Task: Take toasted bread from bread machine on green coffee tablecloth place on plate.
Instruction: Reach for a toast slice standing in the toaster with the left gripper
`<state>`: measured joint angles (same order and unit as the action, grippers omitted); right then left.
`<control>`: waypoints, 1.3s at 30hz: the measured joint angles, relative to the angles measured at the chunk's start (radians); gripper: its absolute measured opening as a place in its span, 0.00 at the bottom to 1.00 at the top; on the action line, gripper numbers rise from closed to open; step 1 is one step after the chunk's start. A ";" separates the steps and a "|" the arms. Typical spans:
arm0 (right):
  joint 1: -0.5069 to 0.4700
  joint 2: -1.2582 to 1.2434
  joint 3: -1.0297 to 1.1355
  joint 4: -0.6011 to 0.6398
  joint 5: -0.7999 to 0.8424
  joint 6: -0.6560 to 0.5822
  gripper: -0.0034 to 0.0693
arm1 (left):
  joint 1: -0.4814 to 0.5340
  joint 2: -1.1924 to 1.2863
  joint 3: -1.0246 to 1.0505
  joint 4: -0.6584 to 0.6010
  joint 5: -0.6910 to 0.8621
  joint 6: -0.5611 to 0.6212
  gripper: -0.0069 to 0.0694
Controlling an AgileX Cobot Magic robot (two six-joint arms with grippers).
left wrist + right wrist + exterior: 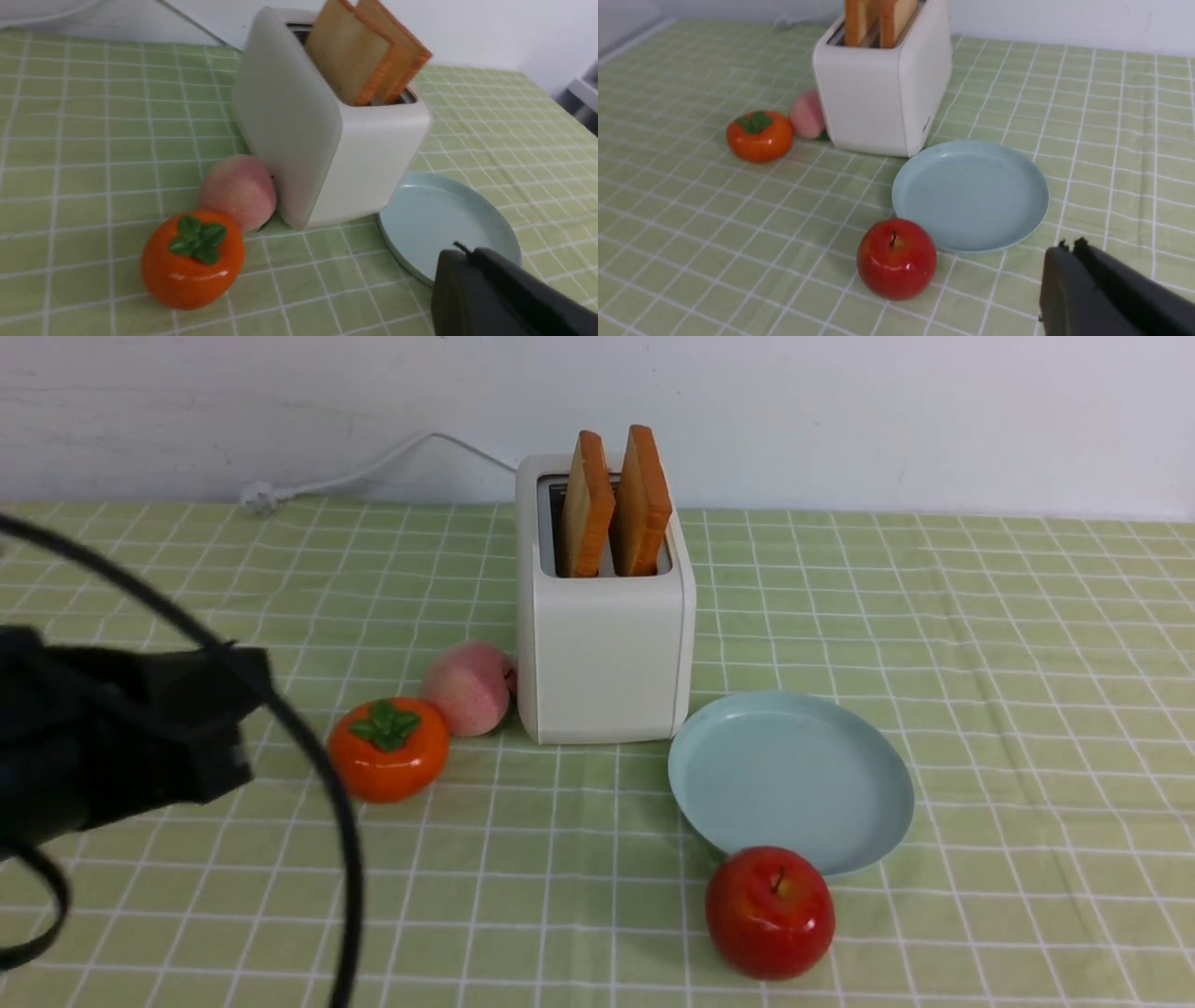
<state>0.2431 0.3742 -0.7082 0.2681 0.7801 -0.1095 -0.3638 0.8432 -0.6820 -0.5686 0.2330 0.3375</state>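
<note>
A: White wall behind; light yellow-green grid-lined tablecloth (1027, 709) across the whole surface. First entry?

B: Boxy cream-white two-slot toaster (607, 663), mid-cloth toward the far edge. Two thick square toast slices (642, 504), golden-tan faces, orange-brown crusts, upright in its slots, well proud of the top.

A: Destination?

B: Round shallow pale blue-green plate (794, 784), bare, just beside the toaster's near right corner.

A: Grippers?

B: Two entries: left gripper (462, 254), right gripper (1069, 247). Fingers pressed together, nothing held, both well apart from the toaster.

A: Risks?

B: Judged only. Slices stand close, so a finger may snag both or tip the neighbour. A slanted pull could drag the toaster. Glossy red apple (770, 910) at the plate's near rim, orange persimmon (387, 751) and pink peach (467, 689) by the toaster's left side, may be knocked.
</note>
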 joint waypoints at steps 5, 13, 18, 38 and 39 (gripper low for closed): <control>0.001 0.086 -0.102 0.042 0.042 -0.066 0.05 | -0.166 0.166 -0.107 0.001 -0.094 0.056 0.07; 0.001 0.094 -0.114 0.168 0.039 -0.155 0.05 | -0.237 0.404 -0.203 0.001 -0.292 0.064 0.16; 0.001 0.094 -0.114 0.214 0.039 -0.204 0.05 | -0.238 0.549 -0.268 0.041 -0.349 0.064 0.42; 0.001 0.094 -0.114 0.245 0.025 -0.219 0.08 | -0.232 0.954 -0.489 0.068 -0.742 0.067 0.68; 0.001 0.094 -0.114 0.245 0.025 -0.219 0.08 | -0.232 0.957 -0.492 0.068 -0.742 0.067 0.68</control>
<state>0.2439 0.4686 -0.8225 0.5128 0.8053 -0.3282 -0.5954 1.7998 -1.1740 -0.5001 -0.5089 0.4049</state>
